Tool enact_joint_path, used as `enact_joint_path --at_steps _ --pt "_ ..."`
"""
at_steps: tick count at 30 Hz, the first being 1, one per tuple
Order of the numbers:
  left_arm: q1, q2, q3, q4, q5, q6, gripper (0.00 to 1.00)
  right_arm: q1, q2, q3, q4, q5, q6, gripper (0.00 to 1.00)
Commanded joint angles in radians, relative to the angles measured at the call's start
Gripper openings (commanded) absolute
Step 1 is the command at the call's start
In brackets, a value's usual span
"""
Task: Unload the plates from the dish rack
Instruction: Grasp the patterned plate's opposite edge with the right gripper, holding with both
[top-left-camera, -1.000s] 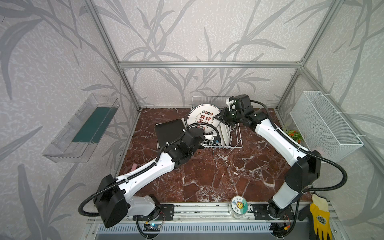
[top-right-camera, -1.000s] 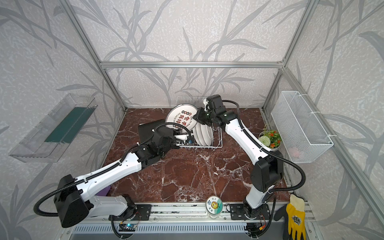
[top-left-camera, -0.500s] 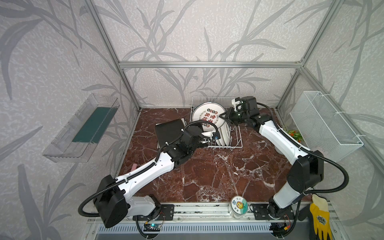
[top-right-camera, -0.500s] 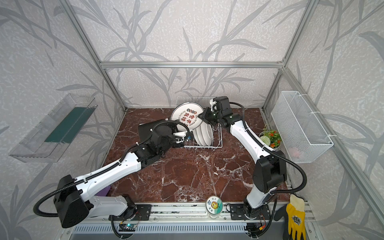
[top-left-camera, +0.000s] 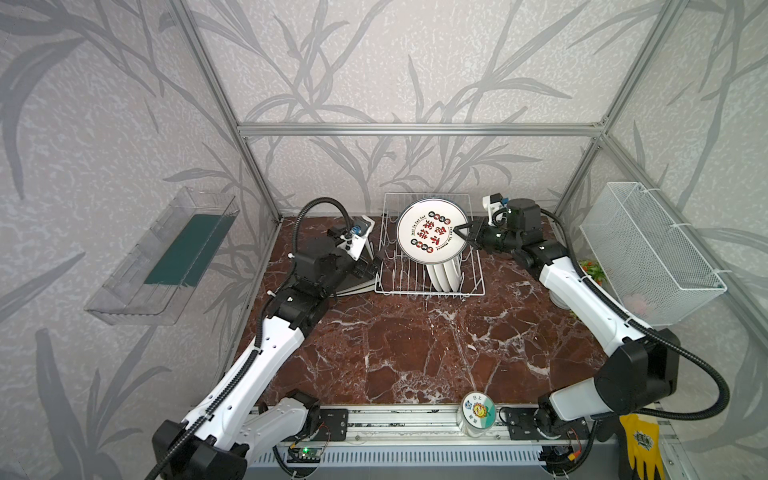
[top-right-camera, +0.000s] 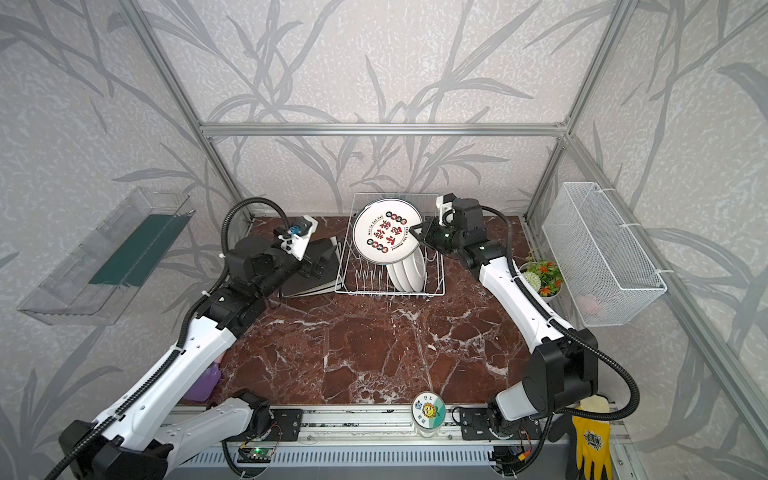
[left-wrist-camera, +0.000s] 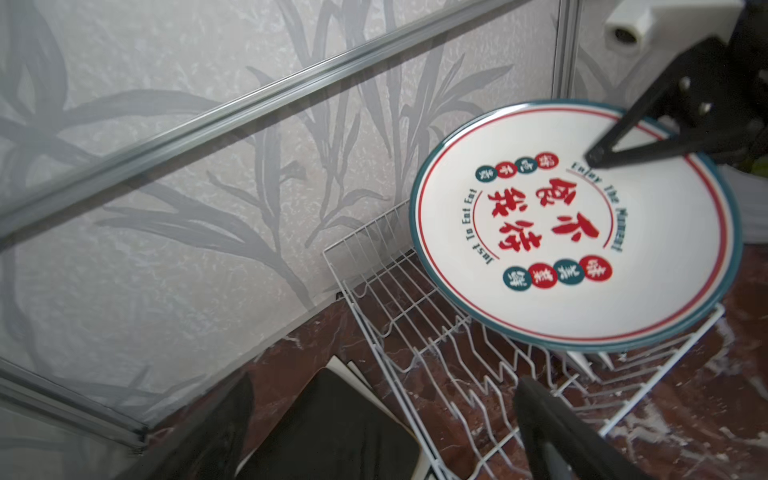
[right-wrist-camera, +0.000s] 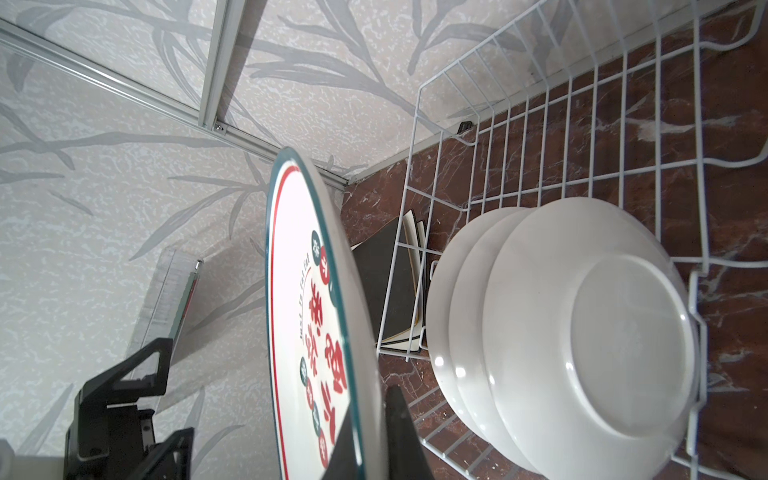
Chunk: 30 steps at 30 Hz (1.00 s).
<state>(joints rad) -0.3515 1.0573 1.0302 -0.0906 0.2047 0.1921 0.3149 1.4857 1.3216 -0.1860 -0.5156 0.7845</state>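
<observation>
Held plate: a round white ceramic plate with teal rim and red lettering (top-left-camera: 432, 235) is gripped at its edge by the right gripper (top-left-camera: 464, 235), clear above the white wire dish rack (top-left-camera: 430, 293).
Left gripper (top-left-camera: 371, 262): jaws are now spread wide and empty, drawn back just left of the rack; a second ago they were narrow, inside it.
Remaining: three plain white round plates (top-left-camera: 444, 274) are stood in the rack.
Meaning: the lift is judged passed to the right arm.

The left arm (top-left-camera: 266, 353) reaches forward and toward the middle, elbow low. Its left gripper (top-left-camera: 372, 266) has the jaws spread wide and holds nothing. The right arm (top-left-camera: 582, 293) stretches inward, wrist about level, its right gripper (top-left-camera: 460, 231) clamped on the rim of a printed round plate (top-left-camera: 428, 232).
</observation>
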Motion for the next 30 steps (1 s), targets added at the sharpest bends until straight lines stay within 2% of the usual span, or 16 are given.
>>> enact_joint_path --at_steps 1,5,8,13,17,21,25,30 --pt "0.071 0.052 0.044 -0.007 0.254 -0.321 0.99 0.000 -0.055 -0.015 0.098 -0.049 -0.076 0.00" --pt "0.120 0.169 0.103 0.004 0.479 -0.464 0.99 0.002 -0.078 -0.055 0.141 -0.079 -0.128 0.00" --pt "0.120 0.271 0.171 -0.041 0.577 -0.501 0.99 0.006 -0.092 -0.087 0.180 -0.090 -0.140 0.00" --pt "0.117 0.385 0.236 -0.052 0.689 -0.547 0.99 0.025 -0.095 -0.120 0.231 -0.109 -0.196 0.00" --pt "0.111 0.409 0.246 -0.029 0.731 -0.564 0.97 0.033 -0.076 -0.125 0.238 -0.118 -0.202 0.00" --pt "0.108 0.417 0.248 -0.065 0.739 -0.534 0.86 0.038 -0.060 -0.129 0.259 -0.119 -0.194 0.00" --pt "0.106 0.423 0.239 -0.095 0.754 -0.512 0.70 0.042 -0.049 -0.136 0.282 -0.124 -0.194 0.00" --pt "0.102 0.432 0.229 -0.103 0.776 -0.503 0.59 0.052 -0.036 -0.148 0.309 -0.132 -0.202 0.00"
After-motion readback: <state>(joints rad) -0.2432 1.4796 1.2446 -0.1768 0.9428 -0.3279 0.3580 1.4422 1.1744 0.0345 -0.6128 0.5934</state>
